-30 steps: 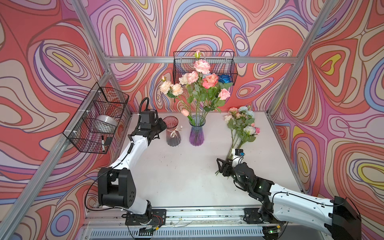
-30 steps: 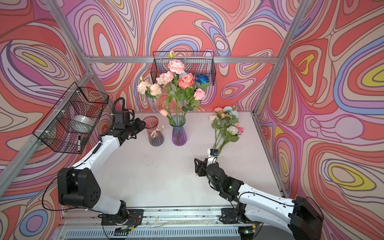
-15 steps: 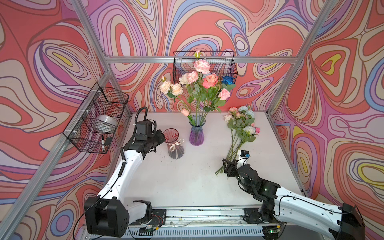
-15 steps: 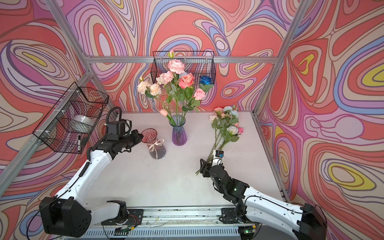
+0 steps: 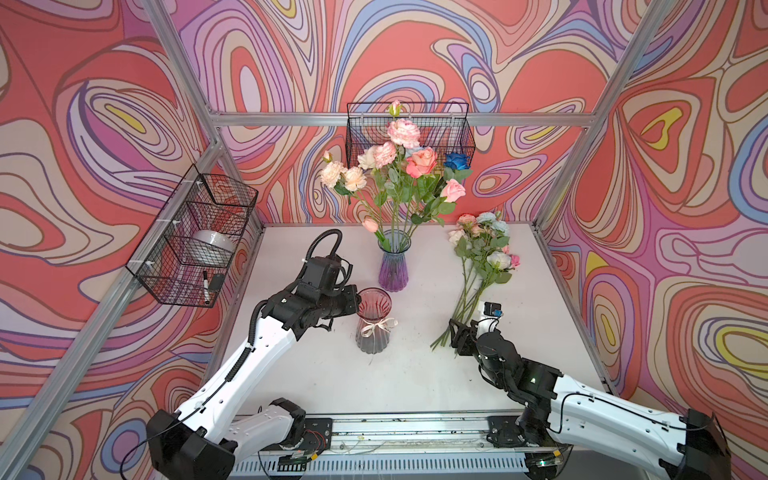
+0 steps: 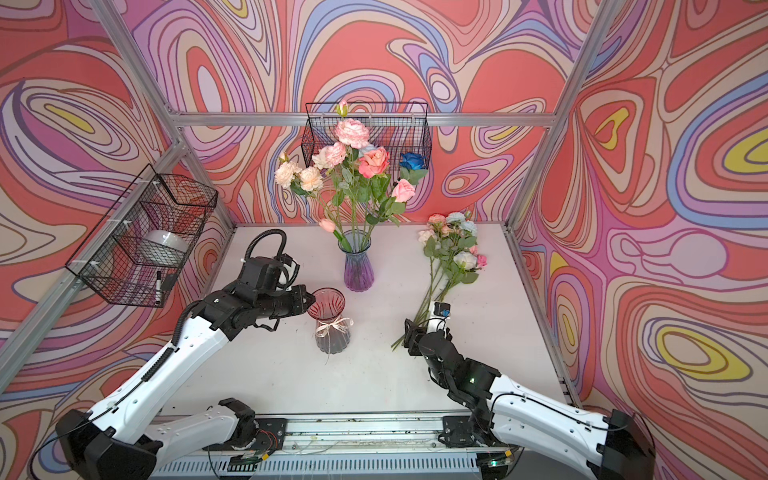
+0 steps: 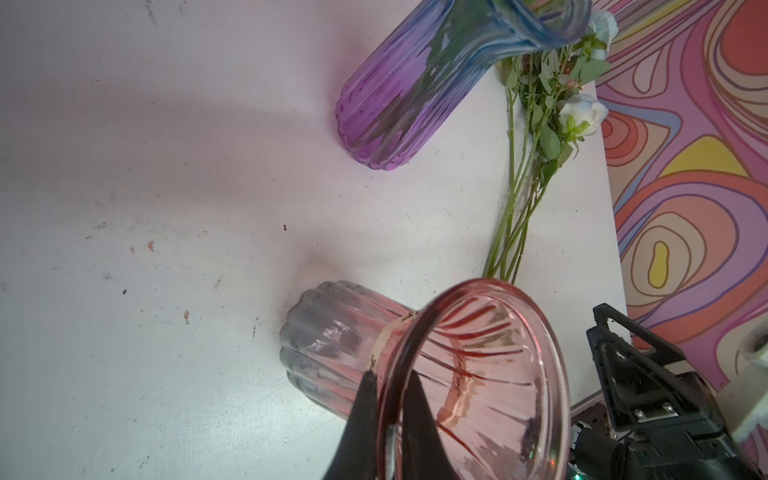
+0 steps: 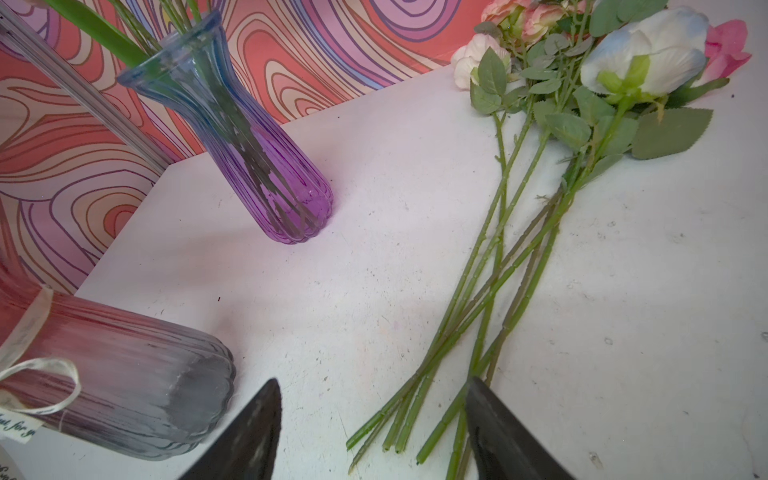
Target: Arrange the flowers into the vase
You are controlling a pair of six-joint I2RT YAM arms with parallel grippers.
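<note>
Room: Swirled red, pink and lilac walls close in a white tabletop (image 5: pixel 415 386). We place everything by the purple ribbed glass vase (image 5: pixel 393 268), which stands upright near the back middle.
Far left: a black wire basket (image 5: pixel 195 245) hangs on the side wall, well to the left of the purple vase.
Left gripper (image 5: pixel 356 300): it sits in front of the purple vase and to its left. Its jaws are clamped on the rim of the pink-to-grey ribbed glass vase (image 5: pixel 372 328). In the left wrist view we see one finger inside the mouth and one outside (image 7: pixel 390 399).
Pink vase: it is empty and upright, with a cream ribbon at the neck. It stands just in front of the purple vase and slightly to its left, apart from it.
Standing flowers (image 5: pixel 401 166): pink, peach, cream and one dark blue bloom rise from the purple vase on fanned stems.
Loose flowers (image 5: pixel 482 257): a bundle lies flat to the right of the purple vase. The blooms are about level with the vase and the cut ends point toward the front edge.
Right gripper (image 5: pixel 456 336): it is in front of the purple vase and to its right, at the cut ends. Its jaws are apart and hold nothing. In the right wrist view (image 8: pixel 373 380) several stem ends lie between the fingers. We cannot tell whether the tips touch the table.
Key relation: the bundle's long axis runs diagonally away from the right gripper toward the back right. The right arm is much the nearer one, and the left is busy with the pink vase.
Judgement: we expect a pinch near the cut ends. The stems are bunched and crossed, so taking only one looks tricky.
</note>
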